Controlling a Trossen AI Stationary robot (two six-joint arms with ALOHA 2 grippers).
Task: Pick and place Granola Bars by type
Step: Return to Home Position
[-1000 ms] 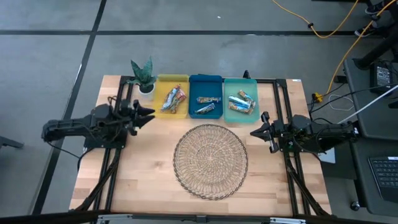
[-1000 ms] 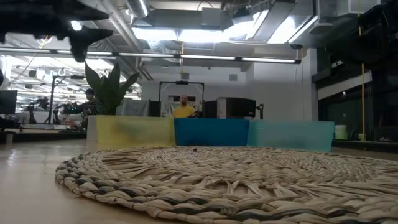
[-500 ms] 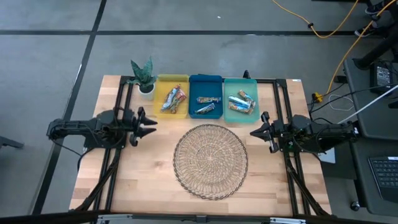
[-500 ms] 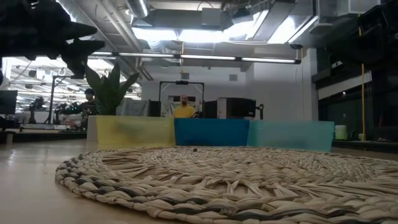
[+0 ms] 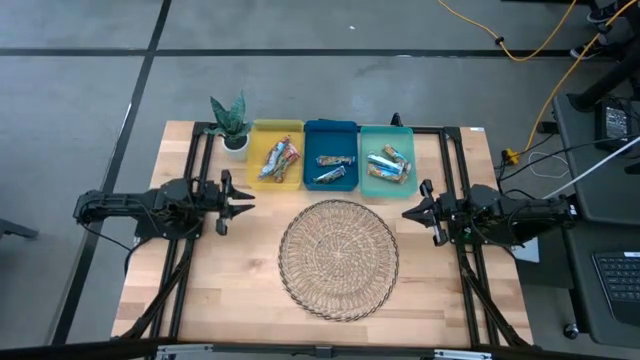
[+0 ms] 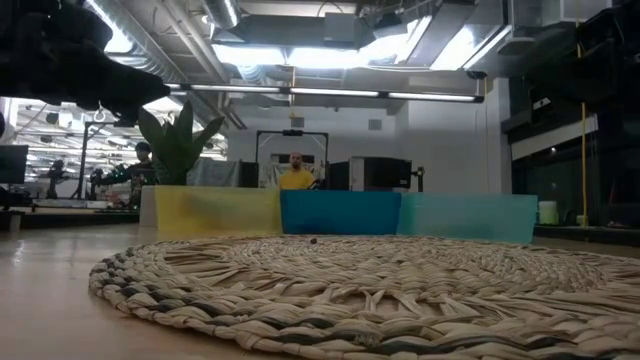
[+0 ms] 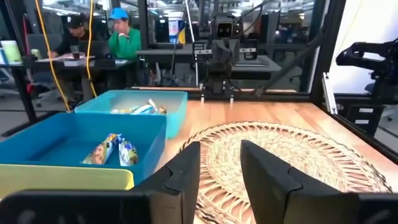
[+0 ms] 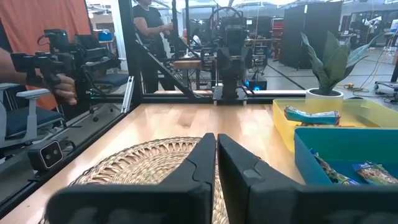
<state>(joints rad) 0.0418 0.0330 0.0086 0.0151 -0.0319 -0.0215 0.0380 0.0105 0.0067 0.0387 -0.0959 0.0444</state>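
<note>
The granola bars lie in three trays along the table's far side. Red-orange ones [image 5: 279, 160] are in the yellow tray [image 5: 262, 130], silver and blue ones [image 5: 333, 168] in the blue tray [image 5: 331, 128], and blue-white and orange-brown ones [image 5: 387, 165] in the teal tray [image 5: 386, 132]. My left gripper [image 5: 245, 201] hovers open left of the round wicker basket [image 5: 338, 258], pointing right; its fingers [image 7: 186, 168] stand apart over bare wood. My right gripper [image 5: 405, 212] waits shut at the basket's right side; the right wrist view shows its fingers [image 8: 205, 155] together.
A potted plant [image 5: 230, 122] stands at the far left corner beside the yellow tray. Black frame rails [image 5: 452, 180] run along both sides of the table. Bare wood lies near the basket and at its left. People sit at desks beyond the table [image 7: 121, 37].
My left gripper has moved from beside the plant toward the table's near edge, a little to the right and downward, ending left of the basket. The right arm, bars and trays have kept still.
</note>
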